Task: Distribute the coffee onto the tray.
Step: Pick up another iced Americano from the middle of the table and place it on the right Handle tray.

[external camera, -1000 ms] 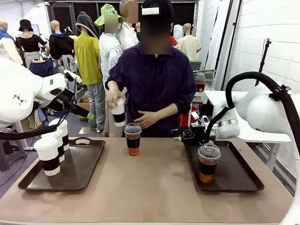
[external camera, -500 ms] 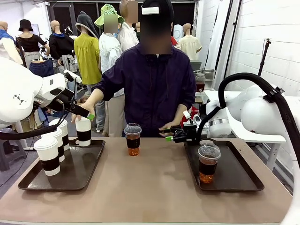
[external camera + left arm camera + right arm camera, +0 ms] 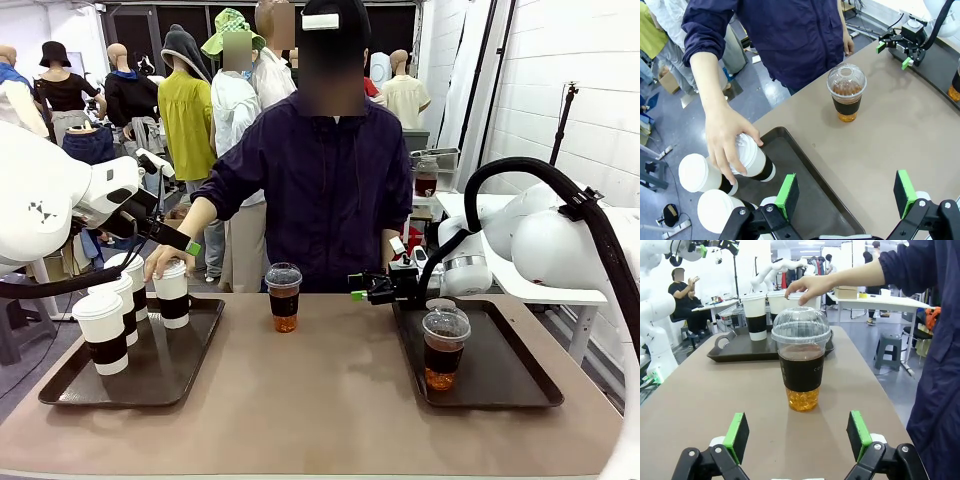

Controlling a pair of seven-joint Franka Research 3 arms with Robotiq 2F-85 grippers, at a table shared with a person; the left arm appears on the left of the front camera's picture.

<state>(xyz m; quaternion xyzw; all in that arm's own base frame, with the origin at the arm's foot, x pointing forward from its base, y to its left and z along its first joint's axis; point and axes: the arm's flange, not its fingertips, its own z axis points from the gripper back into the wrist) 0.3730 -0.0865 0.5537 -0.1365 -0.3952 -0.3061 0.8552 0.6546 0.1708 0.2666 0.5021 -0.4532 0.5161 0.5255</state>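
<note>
Several white paper cups with dark sleeves stand on the left tray; the person's hand rests on the lid of the rightmost one. A clear dome-lidded cup of brown drink stands on the bare table at the far middle. Another dome-lidded cup stands on the right tray. My right gripper is open and low over the table, pointing at the middle cup from its right, apart from it. My left gripper hangs open above the left tray's far edge.
The person stands at the far side behind the middle cup, one arm stretched over the left tray and the other hand low near my right gripper. The near half of the table between the two trays is bare brown surface.
The person carried a white cup from chest height down onto the left tray. My right gripper slid left, off the right tray's far corner toward the middle cup. The left arm stayed still.
</note>
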